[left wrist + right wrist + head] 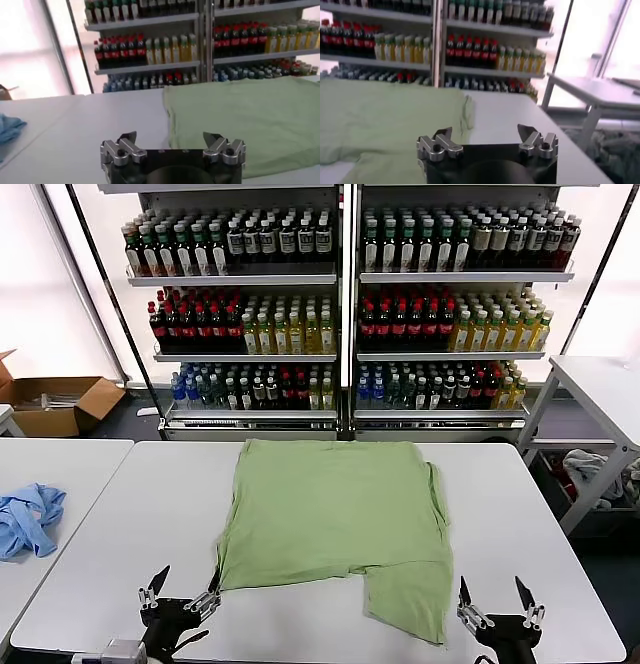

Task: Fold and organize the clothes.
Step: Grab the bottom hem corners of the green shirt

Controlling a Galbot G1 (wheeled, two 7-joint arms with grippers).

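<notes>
The light green shirt (335,509) lies flat on the white table (130,514), partly folded, with one flap (410,594) reaching toward the front edge on the right. In the left wrist view the shirt (250,117) fills the right side; in the right wrist view the shirt (380,120) spreads beside the gripper. My left gripper (181,589) stands open at the table's front edge, just off the shirt's front left corner. My right gripper (496,602) stands open near the front edge, just right of the flap. Both hold nothing. No collar, buttons or print show.
A light blue garment (28,519) lies on the neighbouring table at the left. Shelves of bottles (340,304) stand behind the table. A cardboard box (55,404) sits on the floor at the back left. Another white table (600,384) stands at the right.
</notes>
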